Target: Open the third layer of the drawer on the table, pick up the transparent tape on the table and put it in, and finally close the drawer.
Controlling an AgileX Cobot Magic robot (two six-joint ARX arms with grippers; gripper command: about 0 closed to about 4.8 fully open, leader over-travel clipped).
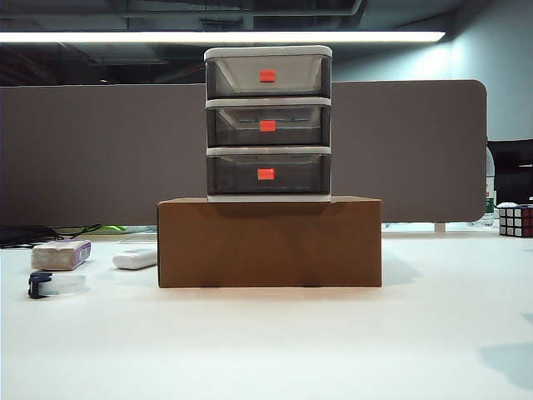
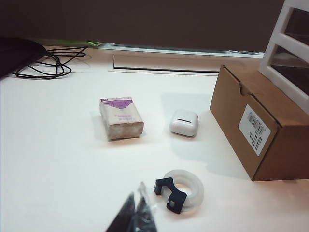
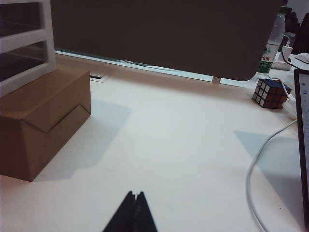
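The left gripper (image 2: 136, 212) is pinched together, holding nothing, above the table (image 2: 58, 164) near the round clear tape (image 2: 181, 190). The right gripper (image 3: 134, 209) looks pinched together too, over bare tabletop. The smoky plastic drawer (image 1: 268, 123) sits on a cardboard box (image 1: 269, 242), bottom layer (image 1: 268, 174) pushed in.

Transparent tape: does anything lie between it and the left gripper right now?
Nothing visible. The transparent tape lies on bare table just beyond the left gripper, whose fingers are shut. The purple-labelled block and white case sit farther back.
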